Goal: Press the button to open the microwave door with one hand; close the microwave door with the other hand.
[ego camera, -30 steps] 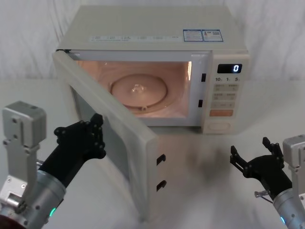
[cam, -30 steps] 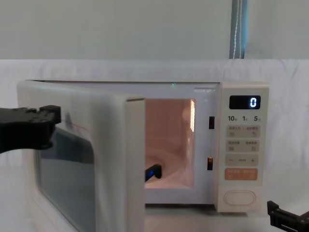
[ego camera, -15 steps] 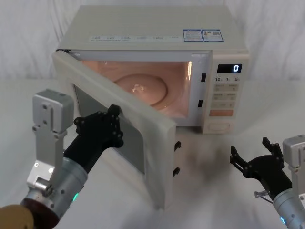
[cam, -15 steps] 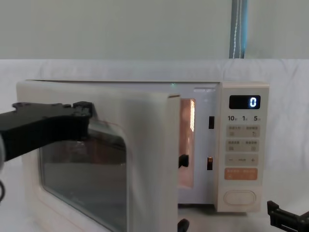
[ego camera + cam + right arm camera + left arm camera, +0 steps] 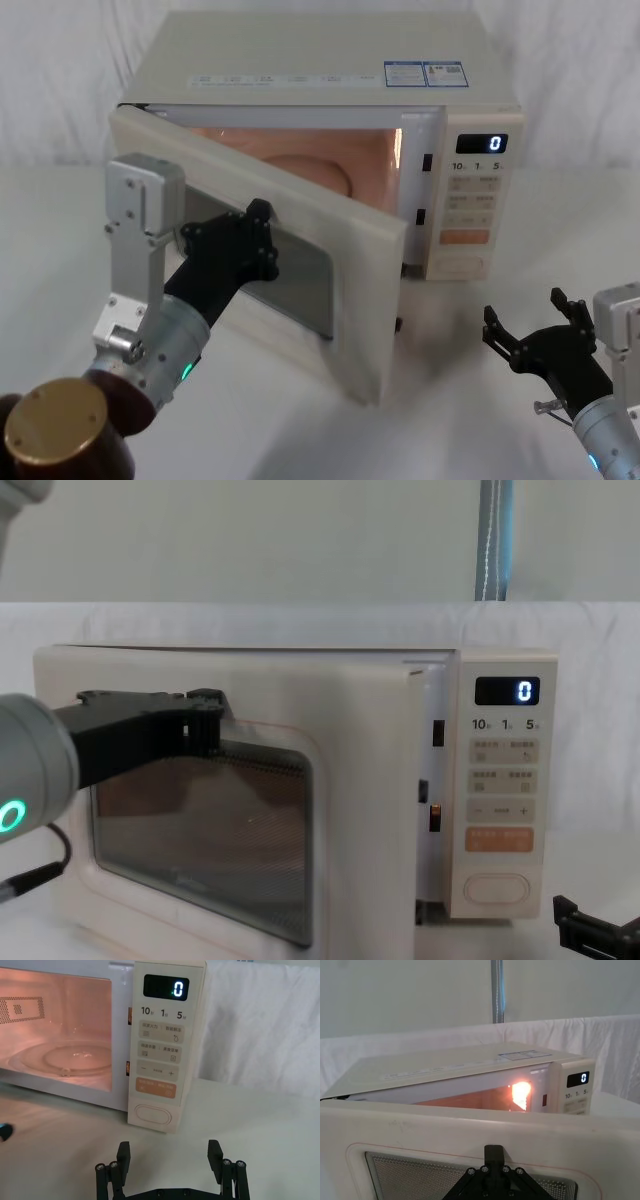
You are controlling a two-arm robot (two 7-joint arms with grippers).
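change since earlier frames: microwave door [image 5: 300, 270] is swinging further toward shut than half a second ago; its free edge is now sitting near the control panel, and less of the lit cavity is showing.
left gripper [image 5: 250, 240]: is pressing against the door's dark window, at centre left of the head view; cannot tell whether its fingers are spread or together. in the chest view it [image 5: 205, 725] is reaching in from the left edge onto the upper part of the glass.
left wrist view: the gripper's black tip [image 5: 493, 1155] is sitting against the door's mesh window at bottom centre, the door frame [image 5: 470, 1130] crossing the lower half, the microwave's top showing above it.
door state: not yet latched; a gap is remaining between its free edge and the panel at centre right of the chest view [image 5: 425, 810].
microwave [image 5: 320, 60]: is standing at upper centre of the head view; display [image 5: 481, 143] is showing 0.
button [image 5: 458, 266]: is sitting at the bottom of the control panel, centre right of the head view, under the orange key [image 5: 464, 237]; nothing is touching it. in the right wrist view it [image 5: 153, 1114] is lying at centre frame.
right gripper [image 5: 535, 335]: is hovering at lower right of the head view, fingers spread apart and holding nothing, well apart from the panel; its finger pairs [image 5: 170, 1165] are showing at the bottom of the right wrist view.
table [image 5: 450, 400]: white cloth surface under everything.
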